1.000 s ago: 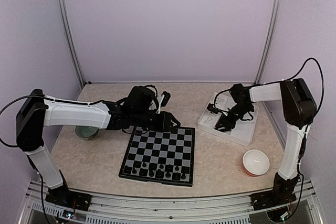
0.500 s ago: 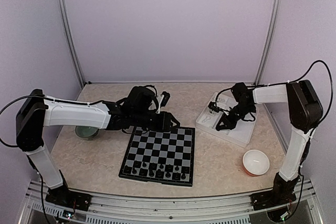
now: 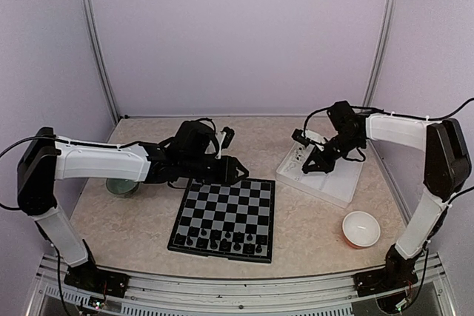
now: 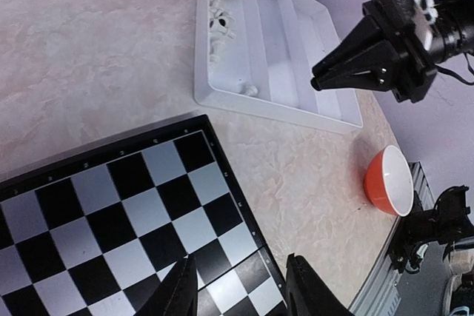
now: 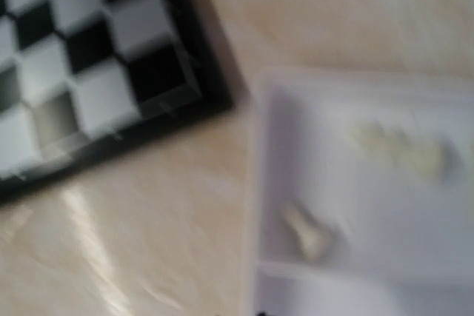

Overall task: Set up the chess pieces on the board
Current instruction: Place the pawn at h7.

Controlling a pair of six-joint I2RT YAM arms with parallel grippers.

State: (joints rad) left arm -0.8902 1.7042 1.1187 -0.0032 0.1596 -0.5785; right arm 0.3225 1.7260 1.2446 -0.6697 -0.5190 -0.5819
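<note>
Tiny black plastic chess pieces sit along the 6 o'clock edge of the flat black-and-grey checkered board. They look light and tippy, so pinch the heads. Left gripper gapes empty. Right gripper is pinched closed over the white compartment tray at 2 o'clock, maybe holding something.

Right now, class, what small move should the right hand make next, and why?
Probably swing the right hand left toward the bare far rows of the board. It is shut above the tray, where white pieces lie; black pieces already stand on the near rows. Whether it grips a piece cannot be seen.
</note>
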